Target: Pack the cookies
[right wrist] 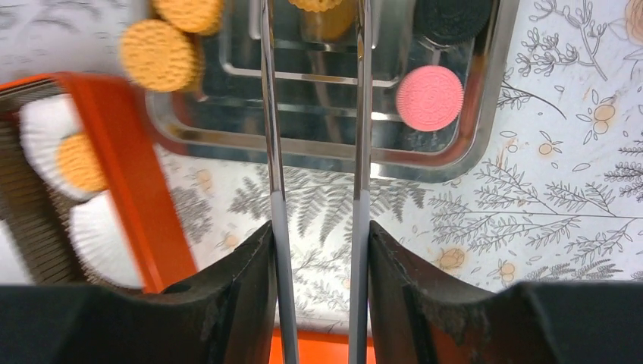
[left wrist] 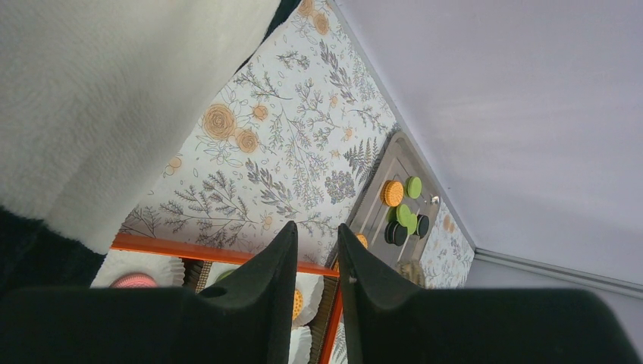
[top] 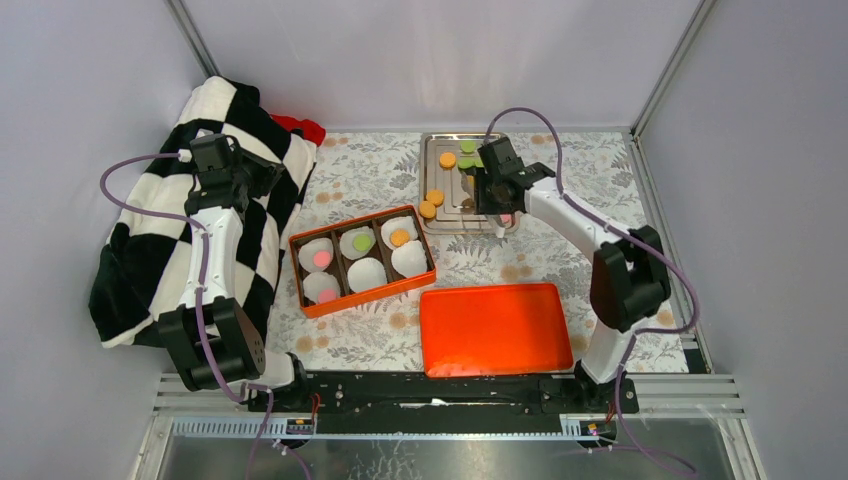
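- Four cookies (top: 447,160) are packed. In the orange box (top: 375,297), the three cups at the 12 o'clock side hold a pink, a green and an orange one. The cup at the 7 o'clock corner holds another pink one.
- Two paper cups (top: 366,275) in the box have no cookie yet, so I think you are a bit over halfway.
- The rest of the cookies lie on the metal tray (right wrist: 425,161), at about 2 o'clock from the box: orange, green, black and one pink.
- Your right end effector (right wrist: 312,23) hangs over the tray. Its fingers hold metal tongs and an orange cookie shows between the tongs' arms, but the tips run out of the picture. I cannot tell if the tongs grip the cookie.
- Your left end effector (left wrist: 317,227) is a little open and holds nothing. It waits at 10 o'clock from the box, over the checked blanket (top: 150,230).
- The orange lid (top: 495,328) lies flat on the bench (top: 600,180), at 4 o'clock from the box. It likely goes on last.
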Action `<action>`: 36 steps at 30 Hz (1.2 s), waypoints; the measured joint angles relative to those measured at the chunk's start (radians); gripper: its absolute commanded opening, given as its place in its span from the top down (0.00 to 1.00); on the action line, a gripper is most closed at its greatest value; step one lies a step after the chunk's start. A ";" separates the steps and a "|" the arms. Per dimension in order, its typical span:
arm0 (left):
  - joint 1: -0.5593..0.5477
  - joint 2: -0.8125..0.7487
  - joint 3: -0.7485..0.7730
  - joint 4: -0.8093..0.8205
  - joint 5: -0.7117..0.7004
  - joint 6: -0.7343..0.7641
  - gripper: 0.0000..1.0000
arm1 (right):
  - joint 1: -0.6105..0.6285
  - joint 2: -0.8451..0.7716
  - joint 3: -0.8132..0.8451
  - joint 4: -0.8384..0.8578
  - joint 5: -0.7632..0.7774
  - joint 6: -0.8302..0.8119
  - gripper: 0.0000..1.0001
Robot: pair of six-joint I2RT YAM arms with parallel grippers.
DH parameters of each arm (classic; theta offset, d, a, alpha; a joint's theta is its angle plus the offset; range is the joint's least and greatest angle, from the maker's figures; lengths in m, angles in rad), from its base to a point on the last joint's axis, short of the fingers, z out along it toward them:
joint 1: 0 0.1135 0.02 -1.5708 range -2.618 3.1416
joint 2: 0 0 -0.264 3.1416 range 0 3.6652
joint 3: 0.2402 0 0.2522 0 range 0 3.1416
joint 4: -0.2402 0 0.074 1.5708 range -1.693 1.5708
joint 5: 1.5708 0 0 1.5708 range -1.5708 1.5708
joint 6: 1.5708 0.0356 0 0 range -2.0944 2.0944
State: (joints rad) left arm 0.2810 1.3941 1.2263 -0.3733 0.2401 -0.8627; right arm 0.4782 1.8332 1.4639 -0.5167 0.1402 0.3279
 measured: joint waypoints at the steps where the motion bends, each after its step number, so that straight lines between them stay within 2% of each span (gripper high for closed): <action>1: 0.000 0.000 0.000 0.000 0.000 0.000 0.70 | 0.008 -0.026 -0.003 0.000 -0.002 0.000 0.82; 6: 0.000 0.000 0.000 0.000 0.000 0.000 0.70 | 0.093 -0.142 -0.004 -0.005 -0.009 -0.002 0.82; 10: 0.000 0.000 0.000 0.000 0.000 0.000 0.70 | 0.219 -0.190 -0.004 -0.018 -0.030 -0.006 0.81; 16: 0.000 0.000 0.000 0.000 0.000 0.000 0.70 | 0.463 -0.177 0.011 -0.069 -0.056 -0.041 0.79; 19: 0.000 0.000 0.000 0.000 0.000 0.000 0.70 | 0.538 -0.145 0.026 -0.084 -0.074 -0.056 0.79; 24: 0.000 0.000 0.000 -0.001 0.000 0.001 0.70 | 0.566 -0.109 0.027 -0.108 -0.082 -0.072 0.77; 28: 0.000 0.000 0.000 -0.001 0.000 0.001 0.69 | 0.572 -0.094 0.027 -0.117 -0.084 -0.078 0.68; 36: 0.000 0.000 0.000 -0.001 -0.002 0.010 0.62 | 0.593 -0.072 0.024 -0.121 -0.142 -0.078 0.58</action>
State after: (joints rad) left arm 0.2810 1.3937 1.2266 -0.3744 0.2386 -0.8528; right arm 1.0714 1.7607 1.4876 -0.6373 -0.0017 0.2501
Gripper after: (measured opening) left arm 0.362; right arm 0.475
